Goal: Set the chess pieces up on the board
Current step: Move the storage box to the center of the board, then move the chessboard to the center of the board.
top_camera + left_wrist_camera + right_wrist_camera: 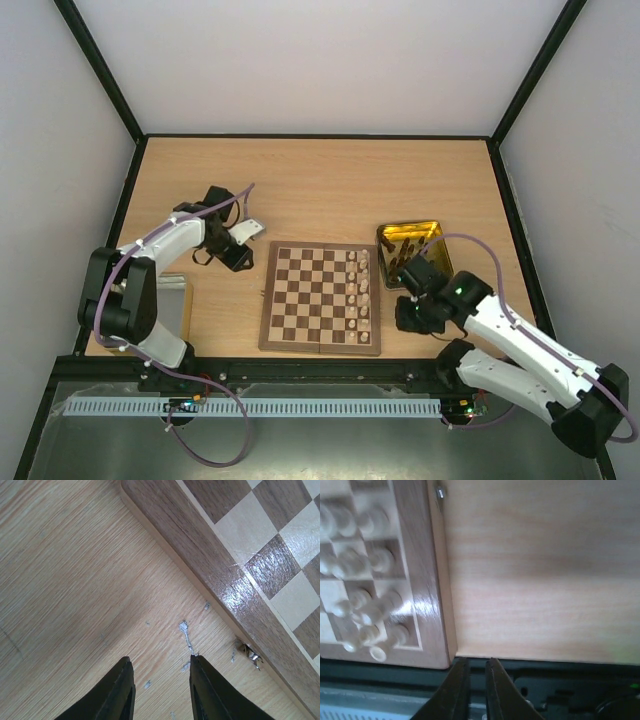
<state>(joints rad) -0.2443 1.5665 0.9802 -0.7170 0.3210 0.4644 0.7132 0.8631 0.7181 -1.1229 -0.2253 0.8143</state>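
A: Where's the board (320,297)?
B: Mid-worktop (300,190), between the 2 arms. Cream chess pieces (361,288) stand in 2 columns along its right side. A yellow tray (408,226) sits just off its far right corner.
A: Left jaws?
B: Partly open, empty, over bare worktop beside the board's border.
A: Right jaws?
B: Nearly closed, a thin slit, gripping nothing, just off the board's near right corner.
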